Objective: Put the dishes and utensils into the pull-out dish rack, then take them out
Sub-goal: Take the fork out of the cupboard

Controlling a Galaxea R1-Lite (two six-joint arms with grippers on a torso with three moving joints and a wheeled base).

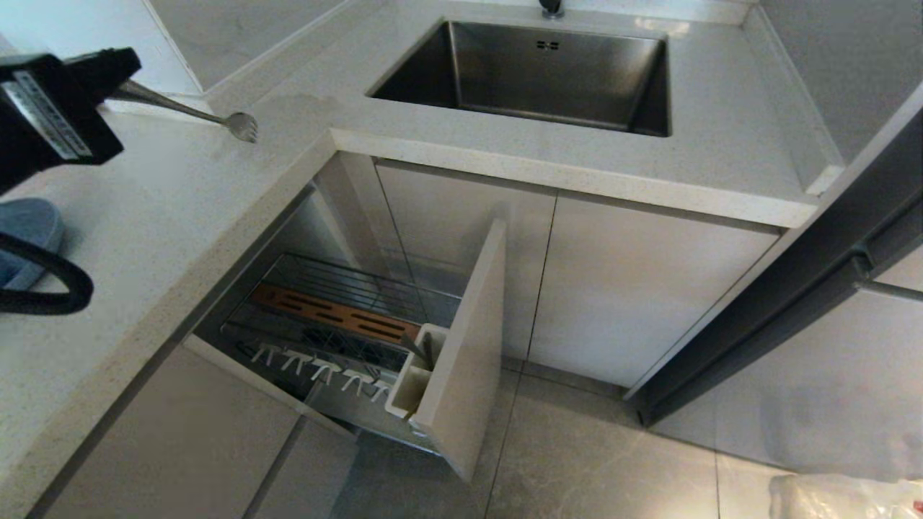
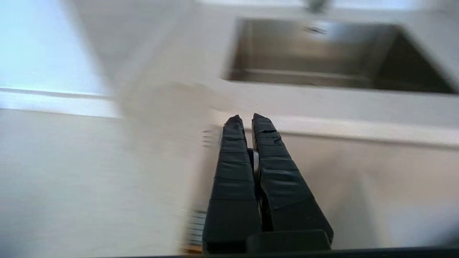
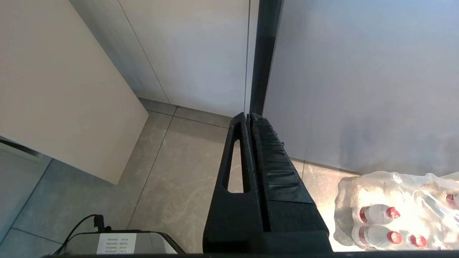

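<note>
Left gripper (image 1: 119, 83) above the countertop (image 1: 166, 216), jaws clamped on the silver fork (image 1: 189, 109) (tines jutting toward the sink (image 1: 533, 72)), pull-out dish rack (image 1: 339, 317) drawn open below, 1 pale-blue dish (image 1: 29, 231) at the counter's left edge, right gripper (image 3: 248, 116) closed, empty, above floor tiles.

Left hand (image 1: 119, 79) raised at upper left, fingers clamped together, right hand (image 3: 249, 116) closed, pointing floorward

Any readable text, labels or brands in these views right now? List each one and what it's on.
Nothing is legible.
White label on the left arm: print too small to read.
White sticker on the grey box on the floor: blurred.
Red labels on the wrapped bottles: too small to read.
</note>
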